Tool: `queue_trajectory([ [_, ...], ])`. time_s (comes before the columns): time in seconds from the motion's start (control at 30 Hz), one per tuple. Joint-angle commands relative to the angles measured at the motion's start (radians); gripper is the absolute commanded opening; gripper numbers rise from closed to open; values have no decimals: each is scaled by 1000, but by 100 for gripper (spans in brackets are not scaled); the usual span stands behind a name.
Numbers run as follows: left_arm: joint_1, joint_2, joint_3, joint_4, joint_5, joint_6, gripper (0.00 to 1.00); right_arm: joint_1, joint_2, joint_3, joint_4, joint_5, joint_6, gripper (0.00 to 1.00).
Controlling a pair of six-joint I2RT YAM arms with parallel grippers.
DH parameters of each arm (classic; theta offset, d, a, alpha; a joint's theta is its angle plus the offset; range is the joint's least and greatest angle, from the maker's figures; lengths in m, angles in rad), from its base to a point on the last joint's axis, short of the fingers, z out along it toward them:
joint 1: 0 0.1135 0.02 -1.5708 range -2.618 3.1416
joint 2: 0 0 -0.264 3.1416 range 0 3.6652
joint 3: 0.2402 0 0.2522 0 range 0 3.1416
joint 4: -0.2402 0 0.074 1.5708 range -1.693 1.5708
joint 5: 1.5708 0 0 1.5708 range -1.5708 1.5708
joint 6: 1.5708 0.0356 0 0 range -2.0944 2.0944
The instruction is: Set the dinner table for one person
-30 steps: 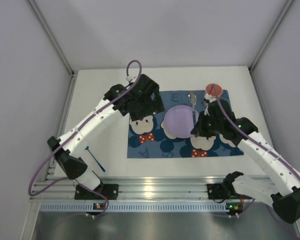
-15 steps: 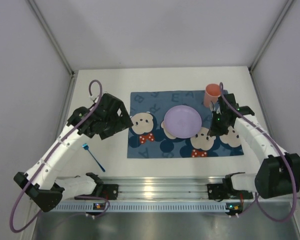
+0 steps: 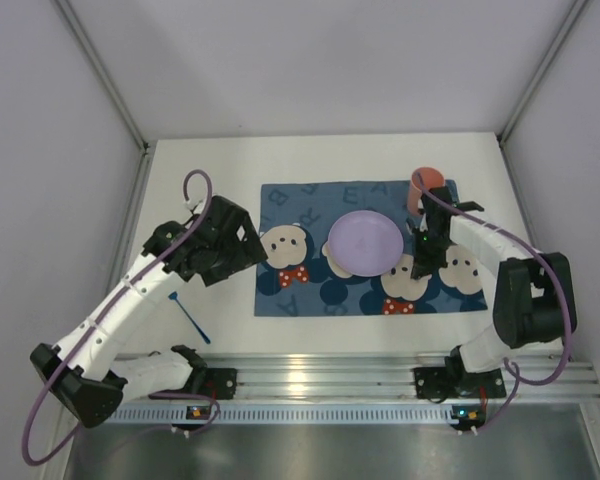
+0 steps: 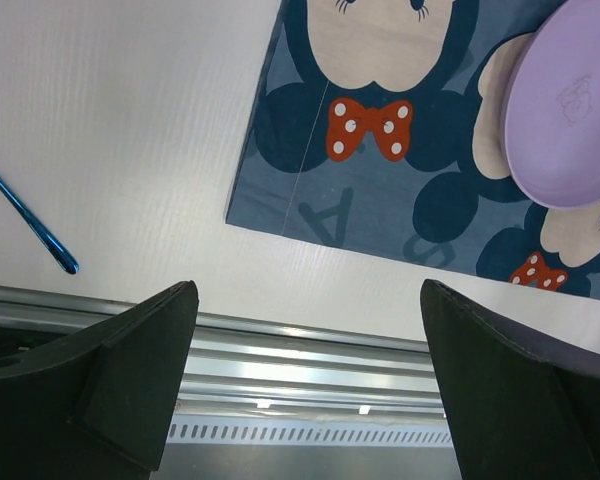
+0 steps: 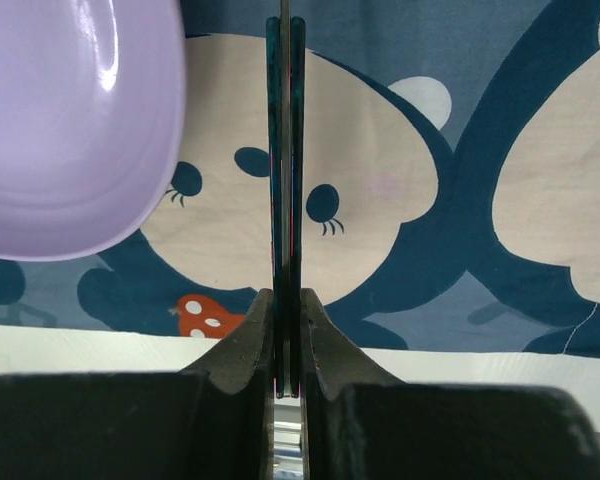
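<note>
In the top external view, the white dinner table [image 3: 220, 165] formed the whole work surface. It carried a blue cartoon-mouse placemat [image 3: 310, 295] right of centre, with a lilac plate [image 3: 365, 242] on the mat and an orange cup [image 3: 421, 186] at the mat's far right corner. The left gripper [image 3: 225, 250] hung over bare table just left of the mat. A blue utensil [image 3: 190, 316] lay on the table nearer than and left of this gripper, its long axis diagonal, far-left to near-right. The right gripper [image 3: 423, 255] stood over the mat just right of the plate. In the left wrist view, the jaws stood wide apart with nothing between them. The blue utensil appeared at the left edge, off the mat, and the left arm was plainly the nearer to it. In the right wrist view, the jaws were clamped on a thin utensil [image 5: 284, 150] seen edge-on. Its long axis ran near to far alongside the plate rim, apart from it. Contact with the mat could not be determined. The likely next move was opening the jaws to release it beside the plate.
</note>
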Motion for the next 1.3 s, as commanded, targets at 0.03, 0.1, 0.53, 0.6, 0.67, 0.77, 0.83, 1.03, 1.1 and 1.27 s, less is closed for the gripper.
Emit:
queue_trajectory([
  [0.03,14,-27,-33,82,21,6,98,-11,27,25,14,67,-21,0],
  [0.1,21,-22,-44,99,27,14,98,-8,54,40,-12,115,-9,0],
  [0.53,43,7,-30,107,60,40,97,-9,69,91,-135,321,65,82],
  [0.6,46,10,-18,96,49,40,97,-9,52,101,-141,313,66,83],
  [0.67,49,15,-7,58,29,34,97,-8,14,115,-158,295,68,87],
  [0.77,109,9,-30,4,27,11,98,-3,-66,135,-191,261,77,89],
  [0.83,223,-13,-76,-14,62,3,98,8,-116,143,-210,224,83,91],
  [1.03,527,-30,-261,-71,142,61,98,58,-311,126,-257,114,132,95],
  [1.1,671,-48,-367,-65,214,54,98,78,-368,100,-265,94,150,96],
  [1.27,787,-151,-509,-34,270,-9,98,100,-469,48,-276,37,170,98],
])
